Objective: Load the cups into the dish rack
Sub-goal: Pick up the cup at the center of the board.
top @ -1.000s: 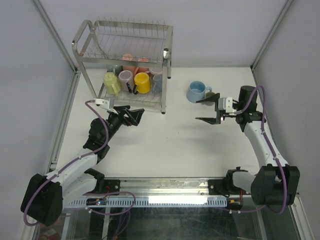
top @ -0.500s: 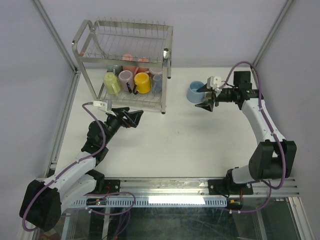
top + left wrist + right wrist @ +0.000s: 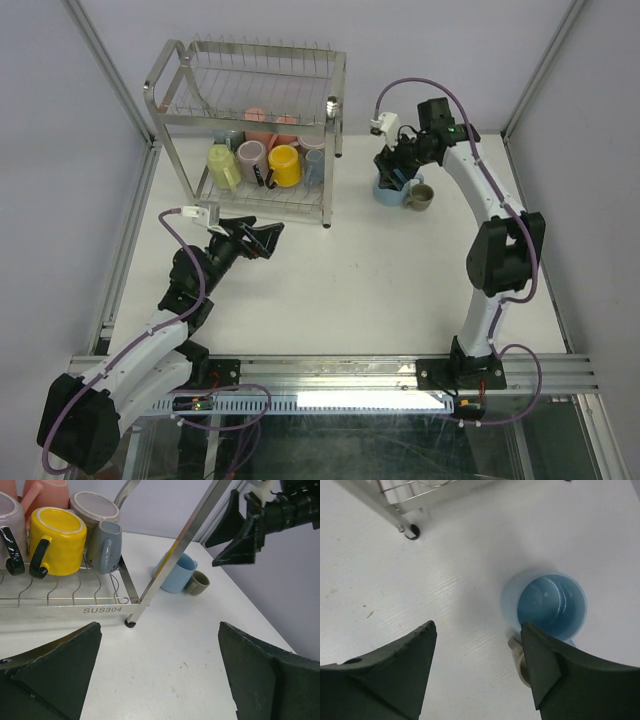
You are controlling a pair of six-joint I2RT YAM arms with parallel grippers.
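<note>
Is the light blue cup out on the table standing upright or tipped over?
Upright. The right wrist view looks straight down into the light blue cup, its round rim facing up, inside empty.

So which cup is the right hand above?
The light blue cup, upright on the table beside a smaller olive cup; the others sit in the rack.

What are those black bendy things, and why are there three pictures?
They are robot arms: a left arm and a right arm. One picture looks down from above; the other two come from little cameras on each wrist. Each arm ends in an end effector, two fingers for pinching. The left end effector is open and empty, near the rack, which already holds mugs, like the yellow mug. The right end effector is open close to the blue mug, holding nothing. A small olive mug sits beside it on the white table.
</note>
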